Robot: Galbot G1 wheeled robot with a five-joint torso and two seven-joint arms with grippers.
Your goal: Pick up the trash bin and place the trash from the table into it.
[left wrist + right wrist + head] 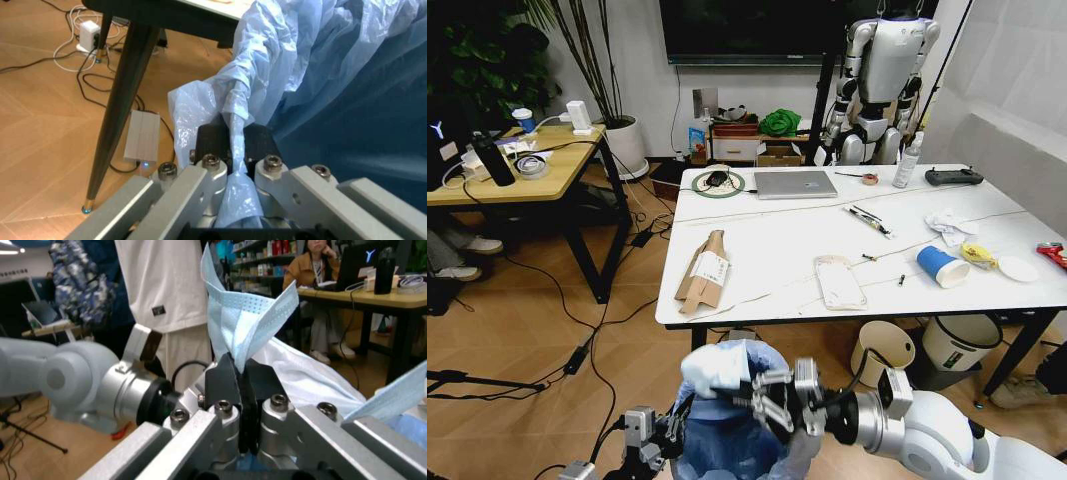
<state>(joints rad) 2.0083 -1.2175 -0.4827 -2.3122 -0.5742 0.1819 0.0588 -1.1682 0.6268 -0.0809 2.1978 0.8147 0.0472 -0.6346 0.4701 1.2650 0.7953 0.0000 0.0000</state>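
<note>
Trash bin (727,420), lined with its crinkled light-blue bag, hangs below the near edge of the table (767,250), at about 6 o'clock in the head view, held by the left gripper alone. At its 8 o'clock, the left gripper (237,142) has its black pads pressed together on a twisted fold of the blue liner, no gap showing. At the bin's 3 o'clock, the right gripper (241,374) is likewise clamped tight, pinching a pale blue face mask (243,322) that fans upward from its pads. On the tabletop the trash lies well apart from both grippers: a flattened cardboard box (704,270) at 11 o'clock, a white packet (839,282) at 1 o'clock, a tipped blue cup (942,266) and crumpled tissue (950,226) toward 2 o'clock.
</note>
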